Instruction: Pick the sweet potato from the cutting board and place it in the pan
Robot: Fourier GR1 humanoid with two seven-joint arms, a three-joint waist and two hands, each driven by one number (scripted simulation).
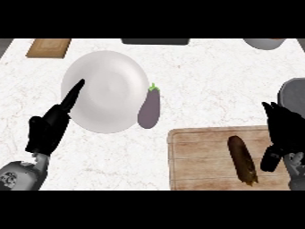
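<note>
White marbled worktop (201,67) carries everything. On the wooden cutting board (194,161) at the lower right lies the dark brown sweet potato (243,160), lengthwise. Just beside it, the right hand (288,129) hangs over the board's right edge, fingers relaxed and gripping nothing. Behind that hand shows the grey pan (301,94). An eggplant (149,109) touches a white plate (112,85); the left hand (49,127) rests open, one finger pointing over the plate's rim.

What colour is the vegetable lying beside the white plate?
Dull purple with a green stem: the long eggplant, seen in the head view.
</note>
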